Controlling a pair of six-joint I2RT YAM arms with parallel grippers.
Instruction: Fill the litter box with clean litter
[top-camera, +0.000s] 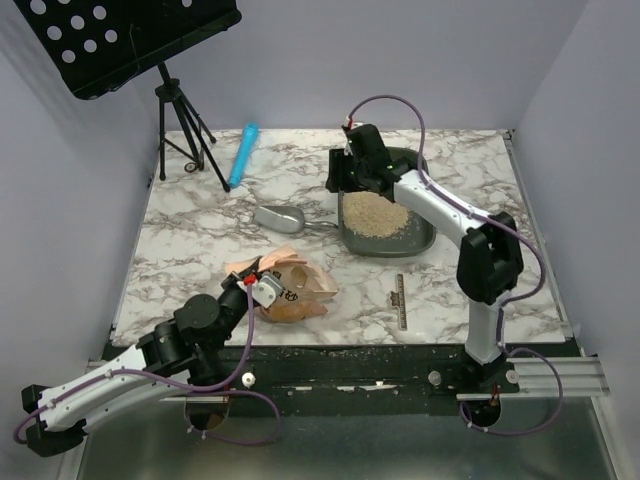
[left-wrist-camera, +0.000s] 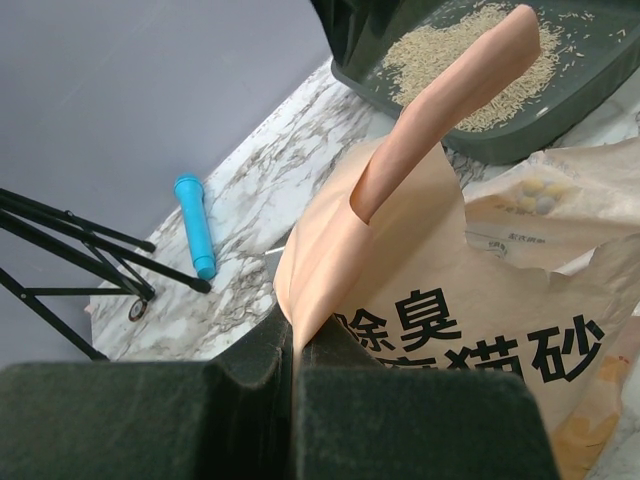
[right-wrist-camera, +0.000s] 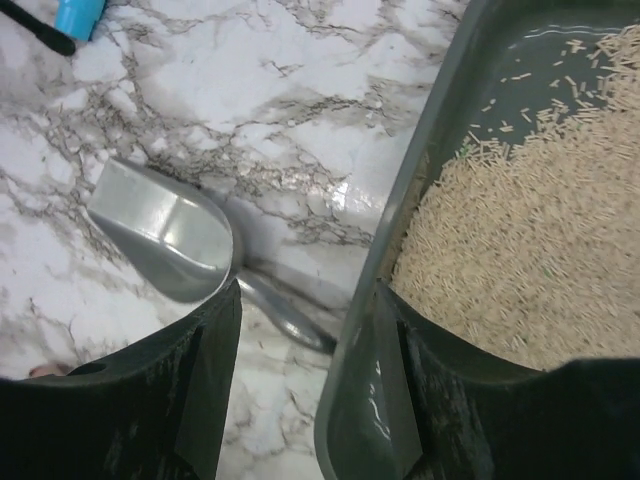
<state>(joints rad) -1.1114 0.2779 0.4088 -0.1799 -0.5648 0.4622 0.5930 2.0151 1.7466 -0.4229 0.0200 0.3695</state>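
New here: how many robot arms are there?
2. The left arm reaches from near left to the orange bag; the right arm reaches from near right to the litter box.

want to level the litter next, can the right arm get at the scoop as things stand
Probably yes. The scoop lies just beside the right claw, with nothing between them. The open claw is above the box rim, already clear of it, so it wouldn't need to lift first.

left pincer gripping orange bag's edge, litter box holding beige litter beyond, blue tube on marble table
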